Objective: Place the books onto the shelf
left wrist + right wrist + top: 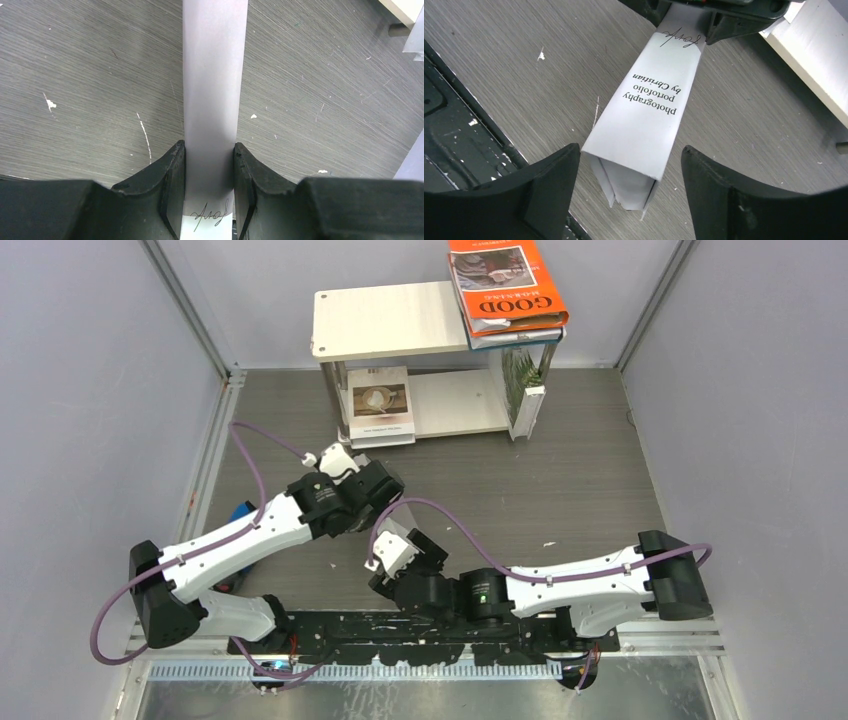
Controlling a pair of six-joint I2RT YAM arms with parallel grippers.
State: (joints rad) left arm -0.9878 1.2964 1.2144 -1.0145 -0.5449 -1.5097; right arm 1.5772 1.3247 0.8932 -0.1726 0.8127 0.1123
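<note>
My left gripper (pixel 209 147) is shut on a plain grey-white book (pixel 212 75) and holds it spine-up above the table. Its spine (pixel 644 115) reads "photography portofolio by Christian". My right gripper (pixel 630 160) is open, with its fingers on either side of the book's free end and a gap on both sides. The shelf (pixel 390 320) stands at the back. On its top board the orange "GOOD" book (pixel 505 285) lies on a teal one (pixel 515 337). The palm-leaf book (pixel 522 385) stands upright at the lower board's right. The beige cup book (pixel 380 405) lies at its left.
A small blue object (pixel 240 510) lies on the table by the left arm. Grey walls close in the table on three sides. A black base plate (pixel 454 125) runs along the near edge under my right gripper.
</note>
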